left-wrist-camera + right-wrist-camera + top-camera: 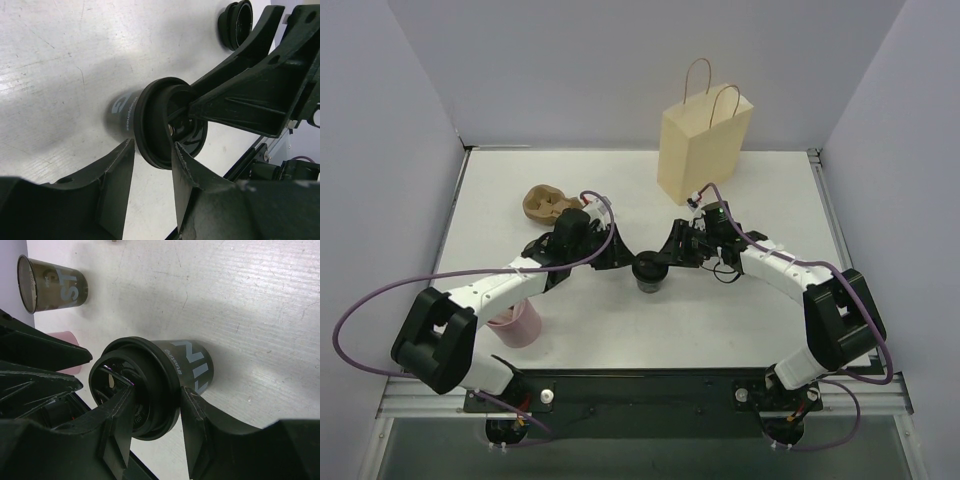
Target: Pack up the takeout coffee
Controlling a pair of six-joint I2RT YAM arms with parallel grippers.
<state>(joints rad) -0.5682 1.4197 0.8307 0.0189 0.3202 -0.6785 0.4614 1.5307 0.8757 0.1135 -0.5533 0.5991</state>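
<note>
The takeout coffee [649, 276], a small black cup with a dark lid, stands on the white table between my two grippers. In the right wrist view the cup [192, 362] shows pale lettering. My right gripper [156, 396] pinches the rim of its lid, with one finger over the recessed top and the other against the outside. My right gripper [665, 260] comes in from the right. My left gripper [623, 261] is at the cup's left. In the left wrist view it [152, 150] is open, with the lid's edge [150, 130] at its fingertips.
The tan paper bag [704, 142] stands upright at the back, right of centre. The brown pulp tray [546, 203] lies at the back left. The pink cup [516, 326] stands under my left arm. A second dark cup [51, 283] shows in the right wrist view.
</note>
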